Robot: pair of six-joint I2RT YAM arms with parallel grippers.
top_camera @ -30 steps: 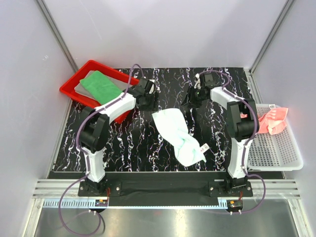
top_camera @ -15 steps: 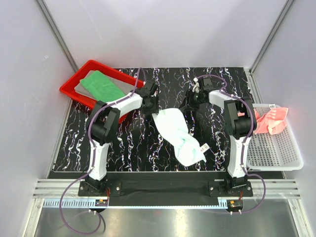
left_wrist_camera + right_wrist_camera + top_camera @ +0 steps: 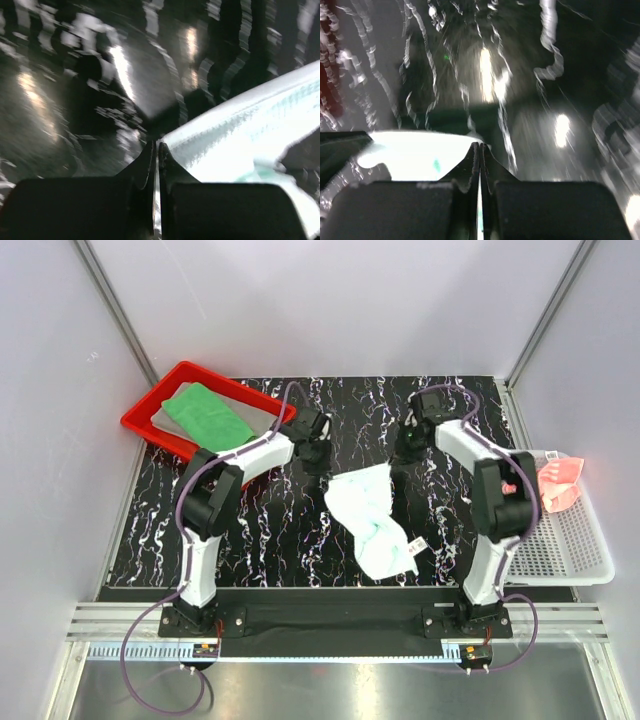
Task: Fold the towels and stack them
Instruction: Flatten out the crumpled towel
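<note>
The white towel [image 3: 372,512] lies crumpled mid-table, its small label [image 3: 413,546] at the near end. My left gripper [image 3: 322,466] is shut on the towel's far left corner. My right gripper [image 3: 397,464] is shut on its far right corner. In the left wrist view a thin strip of white towel [image 3: 250,130] shows between the closed jaws of the gripper [image 3: 156,146]. The right wrist view shows the gripper [image 3: 479,146] pinching the white towel [image 3: 415,160] too. The bright green towel [image 3: 208,415] lies folded on the grey towel [image 3: 162,418]. The salmon-pink towel [image 3: 553,484] hangs over the basket's far end.
The red plastic tray [image 3: 140,426] with the grey and green towels stands at the far left. The white mesh basket [image 3: 565,545] sits at the right edge of the black marbled table [image 3: 260,530]. Grey walls close in on three sides.
Both grippers have shut on the white towel's far corners. The towel's far edge is now stretched wider between them, and the towel has shifted slightly right.
</note>
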